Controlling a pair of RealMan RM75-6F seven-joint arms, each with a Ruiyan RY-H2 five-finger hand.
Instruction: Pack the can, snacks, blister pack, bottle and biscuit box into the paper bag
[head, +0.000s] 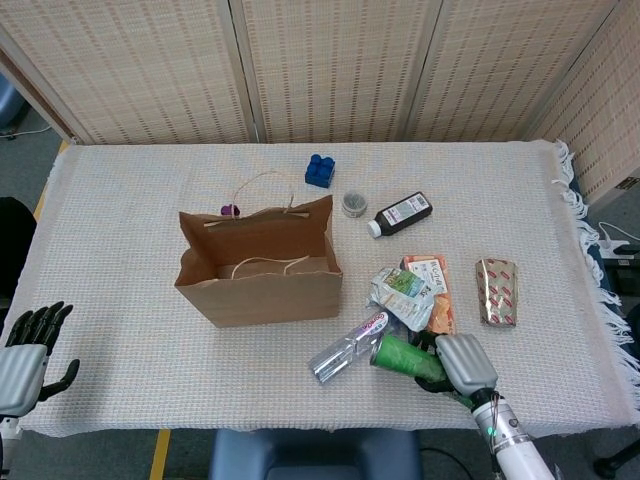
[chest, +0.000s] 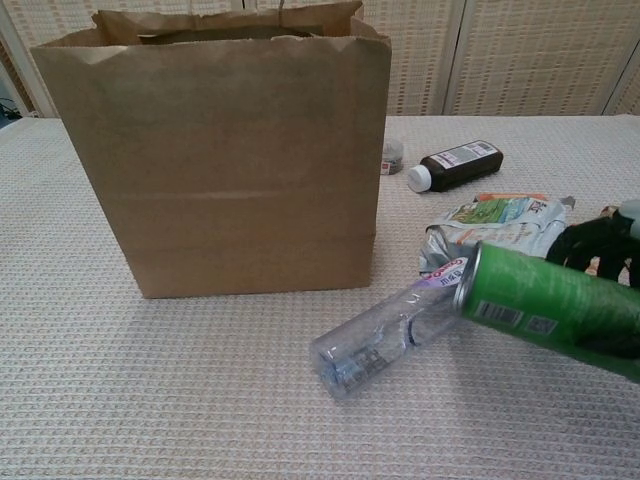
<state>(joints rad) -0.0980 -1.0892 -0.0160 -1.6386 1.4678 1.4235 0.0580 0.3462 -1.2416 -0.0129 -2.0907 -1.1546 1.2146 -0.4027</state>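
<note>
My right hand (head: 462, 362) grips the green can (head: 405, 357) and holds it lifted and tilted over the table; in the chest view the green can (chest: 545, 305) hangs at the right with dark fingers (chest: 600, 245) behind it. A clear plastic bottle (head: 348, 346) lies on its side beside it. The snack pouch (head: 402, 294) rests on the orange biscuit box (head: 435, 288). The blister pack (head: 497, 291) lies further right. The open paper bag (head: 260, 262) stands upright left of them. My left hand (head: 28, 350) hangs open at the table's left front edge.
A dark medicine bottle (head: 401, 214), a small round tin (head: 354, 204) and a blue block (head: 319, 170) sit behind the bag. A small purple item (head: 229, 210) lies by the bag's handle. The table's fringed right edge (head: 590, 250) is close to the blister pack.
</note>
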